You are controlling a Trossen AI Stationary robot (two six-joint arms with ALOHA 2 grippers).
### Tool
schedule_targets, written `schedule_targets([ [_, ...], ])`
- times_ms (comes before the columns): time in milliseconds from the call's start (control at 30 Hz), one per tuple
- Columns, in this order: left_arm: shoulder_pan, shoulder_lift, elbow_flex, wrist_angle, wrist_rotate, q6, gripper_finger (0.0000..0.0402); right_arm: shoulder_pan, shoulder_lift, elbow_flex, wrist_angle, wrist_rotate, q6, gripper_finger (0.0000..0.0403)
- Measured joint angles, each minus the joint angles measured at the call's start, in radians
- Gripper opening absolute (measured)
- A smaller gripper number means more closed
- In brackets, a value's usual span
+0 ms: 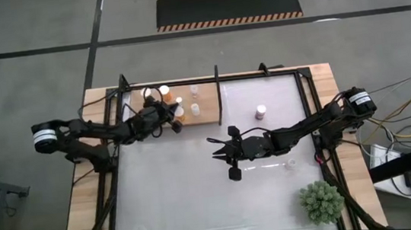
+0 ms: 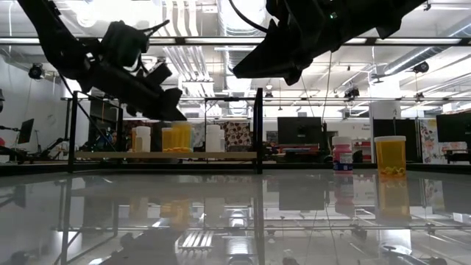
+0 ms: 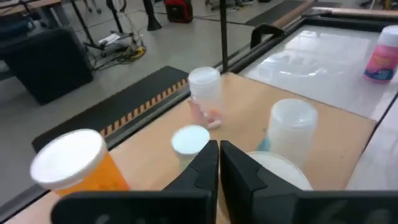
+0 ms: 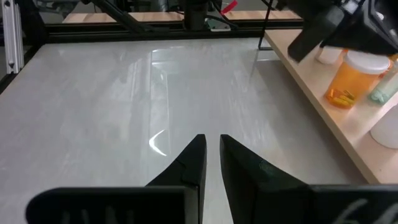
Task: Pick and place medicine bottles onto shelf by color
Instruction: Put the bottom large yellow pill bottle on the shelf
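The shelf [image 1: 209,111], a pale wood board in a black frame, lies at the table's far left. Several white-capped bottles stand on it: an orange one [image 3: 74,165], clear ones [image 3: 205,93] [image 3: 292,121] and a small one [image 3: 189,142]. My left gripper [image 3: 219,158] hovers shut above them [image 2: 165,103], holding nothing. A pink-maroon bottle [image 1: 260,111] stands on the white tabletop, and the low view shows an orange one [image 2: 390,156] beside it. My right gripper [image 4: 211,152] hangs shut over the table's middle [image 1: 225,153], holding nothing.
A spiky green potted plant [image 1: 322,201] sits at the near right corner. The black frame's uprights [image 2: 258,129] stand at the shelf's edge. Bare glossy tabletop [image 4: 124,93] stretches under and ahead of my right gripper.
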Motion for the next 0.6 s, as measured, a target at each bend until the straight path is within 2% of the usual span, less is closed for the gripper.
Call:
schedule_targets([
  [233, 0.0, 0.012, 0.009, 0.002, 0.0, -0.012, 0.0, 0.0, 0.0, 0.0, 0.0, 0.0, 0.0, 0.0036],
  [600, -0.005, -0.105, 0.045, 0.009, 0.04, 0.012, 0.0, 0.0, 0.0, 0.0, -0.003, 0.0, 0.0, 0.0036],
])
